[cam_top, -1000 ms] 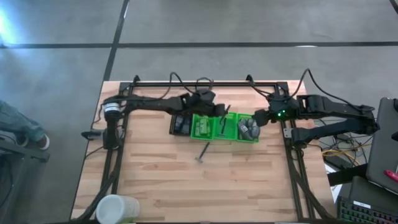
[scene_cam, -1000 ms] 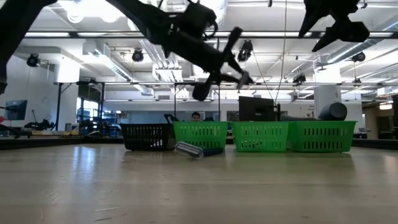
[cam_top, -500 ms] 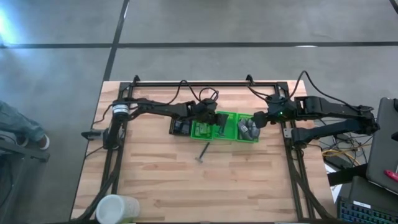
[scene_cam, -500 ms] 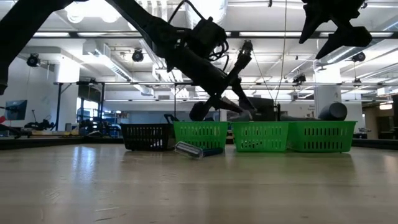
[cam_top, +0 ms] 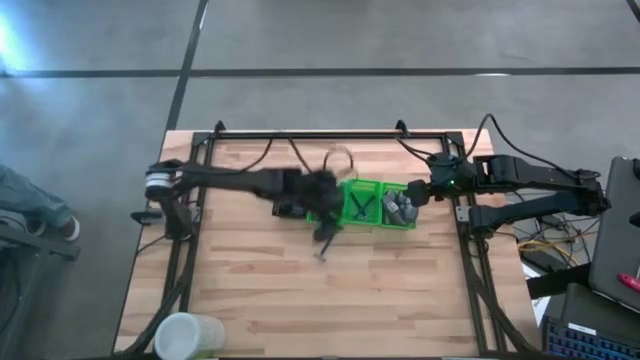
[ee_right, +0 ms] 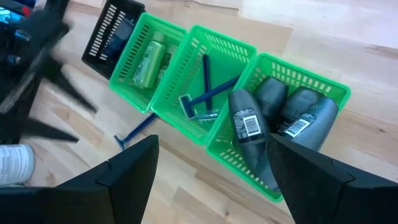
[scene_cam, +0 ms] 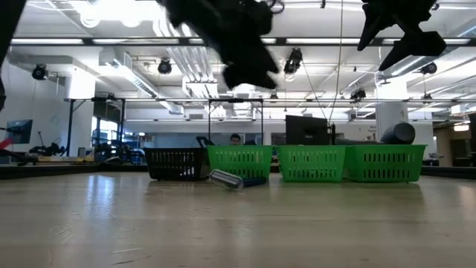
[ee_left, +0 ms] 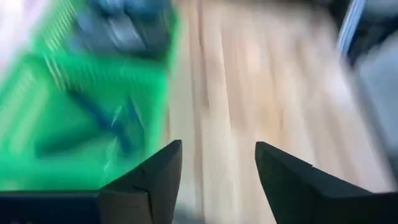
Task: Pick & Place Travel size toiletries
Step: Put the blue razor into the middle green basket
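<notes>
Three green trays stand in a row at the table's far middle. One holds green tubes (ee_right: 146, 62), the middle one (cam_top: 362, 205) crossed blue razors (ee_right: 202, 93), the right one grey bottles (ee_right: 280, 112). Another razor (cam_top: 327, 243) lies flat on the table just in front of the trays. My left gripper (ee_left: 214, 158) is open and blurred, up in the air by the near side of the middle tray (cam_top: 328, 222), with nothing between its fingers. My right gripper (ee_right: 211, 143) hangs open above the tray of bottles (cam_top: 412, 193).
A black slotted tray (ee_right: 115, 31) stands at the left end of the row. A white cup (cam_top: 188, 336) sits at the near left corner. Bare wood lies in front of the trays. Black frame rails (cam_top: 470, 290) run along the table's sides.
My left gripper came down over the middle tray with a razor and let it go; the razor now lies across the other there. The gripper has then swung up and toward the near edge. My right gripper stays above the bottles.
</notes>
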You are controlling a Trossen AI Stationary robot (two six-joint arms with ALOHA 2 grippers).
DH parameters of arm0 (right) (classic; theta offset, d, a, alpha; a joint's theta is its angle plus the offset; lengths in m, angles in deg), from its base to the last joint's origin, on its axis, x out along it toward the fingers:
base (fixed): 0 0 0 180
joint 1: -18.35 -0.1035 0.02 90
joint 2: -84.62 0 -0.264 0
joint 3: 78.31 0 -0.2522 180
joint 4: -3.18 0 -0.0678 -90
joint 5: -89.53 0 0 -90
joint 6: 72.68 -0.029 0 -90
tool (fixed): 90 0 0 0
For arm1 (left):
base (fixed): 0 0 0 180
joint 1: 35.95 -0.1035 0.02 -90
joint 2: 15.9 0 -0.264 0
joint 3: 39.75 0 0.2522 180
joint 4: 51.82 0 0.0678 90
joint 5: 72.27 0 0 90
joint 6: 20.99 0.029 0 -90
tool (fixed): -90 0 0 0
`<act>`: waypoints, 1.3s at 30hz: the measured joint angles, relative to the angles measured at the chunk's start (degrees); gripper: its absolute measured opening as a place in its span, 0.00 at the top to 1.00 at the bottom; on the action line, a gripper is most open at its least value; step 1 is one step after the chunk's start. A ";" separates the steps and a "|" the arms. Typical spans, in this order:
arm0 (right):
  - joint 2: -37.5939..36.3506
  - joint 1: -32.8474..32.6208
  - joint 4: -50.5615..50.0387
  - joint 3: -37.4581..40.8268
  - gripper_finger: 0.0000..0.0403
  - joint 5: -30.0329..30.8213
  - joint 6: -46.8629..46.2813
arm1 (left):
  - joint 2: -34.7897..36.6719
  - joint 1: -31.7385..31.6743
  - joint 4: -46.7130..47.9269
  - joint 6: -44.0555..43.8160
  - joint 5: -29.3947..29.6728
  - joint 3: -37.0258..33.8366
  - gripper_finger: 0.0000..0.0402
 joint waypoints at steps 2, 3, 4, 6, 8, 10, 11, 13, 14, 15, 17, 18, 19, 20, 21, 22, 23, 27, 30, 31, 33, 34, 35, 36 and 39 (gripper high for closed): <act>0.02 0.00 0.00 0.00 0.27 -0.02 0.15 | 1.28 3.03 10.56 0.32 6.65 0.29 0.50; 0.02 0.00 -0.02 0.00 0.28 -0.01 0.14 | 1.23 4.22 14.85 -2.67 9.65 0.07 0.51; 0.04 0.00 -0.02 0.00 0.29 0.01 0.14 | 0.87 5.15 17.78 -6.62 12.20 -0.26 0.53; 0.17 0.00 -0.02 0.00 0.30 0.01 0.14 | 0.02 7.03 20.28 -16.19 15.81 -0.57 0.55; 0.46 0.00 -0.02 0.00 0.32 0.01 0.21 | -0.77 9.26 19.96 -23.93 17.31 -0.47 0.57; 0.50 0.00 -0.05 0.00 0.33 0.01 0.98 | -1.95 11.04 19.60 -29.44 19.51 -0.33 0.58; 0.50 0.00 -0.05 0.00 0.33 0.02 1.14 | -2.72 11.66 19.63 -31.22 20.97 -0.33 0.58; 0.52 0.00 -0.09 0.00 0.34 0.00 1.30 | -4.28 12.06 19.50 -34.29 22.89 -0.41 0.56; 0.52 0.00 -0.15 0.00 0.34 -0.02 1.72 | -4.91 12.03 19.46 -36.07 23.07 -0.41 0.55; 0.55 0.00 -0.15 0.00 0.34 -0.18 2.44 | -5.44 12.05 19.36 -37.54 23.22 -0.40 0.53; 0.54 0.00 -0.15 0.01 0.34 -1.36 3.29 | -6.38 12.21 19.11 -39.34 22.87 -0.37 0.49; 0.78 0.00 -0.13 0.04 0.33 -2.07 3.80 | -6.73 12.24 19.04 -40.09 22.61 -0.37 0.47; 0.99 -0.02 -0.15 0.10 0.32 -2.96 4.22 | -7.06 12.30 18.98 -40.60 22.60 -0.37 0.45; 1.35 -0.04 -0.15 0.15 0.31 -3.82 4.85 | -7.16 12.30 18.74 -40.85 22.48 -0.37 0.43; 1.65 -0.15 0.03 0.15 0.31 -4.85 6.30 | -7.16 12.30 18.53 -40.86 22.37 -0.37 0.42; 2.01 -0.34 0.36 0.15 0.30 -6.04 8.43 | -6.96 12.25 18.44 -40.37 22.37 -0.35 0.41; 2.53 -0.76 0.81 0.15 0.29 -7.18 10.77 | -6.49 12.47 18.66 -39.00 22.23 -0.35 0.41; 7.16 -4.09 4.25 0.15 0.26 -10.72 21.97 | -2.81 14.32 23.90 -34.18 23.48 -0.41 0.41; 12.42 -6.02 8.48 0.15 0.26 -15.26 30.43 | 0.72 15.77 29.11 -29.25 24.63 -1.08 0.43; 14.58 -6.41 10.79 0.15 0.27 -17.60 32.87 | 2.10 16.37 29.15 -27.73 24.18 -2.00 0.43; 18.92 -7.47 14.93 -0.37 0.29 -20.17 37.32 | 5.78 17.92 27.67 -26.13 22.30 -4.83 0.44; 21.18 -8.18 16.54 -1.00 0.30 -20.57 39.51 | 7.90 18.93 26.52 -26.03 21.64 -6.53 0.45; 23.17 -8.71 17.59 -2.02 0.31 -20.61 42.16 | 10.37 20.08 25.63 -26.55 21.27 -8.31 0.45; 25.08 -9.10 18.20 -3.17 0.33 -20.58 45.12 | 12.85 21.36 25.31 -27.73 21.57 -10.24 0.46; 30.57 -9.41 18.52 -6.38 0.37 -19.20 52.25 | 20.95 25.33 25.73 -33.49 27.29 -16.90 0.49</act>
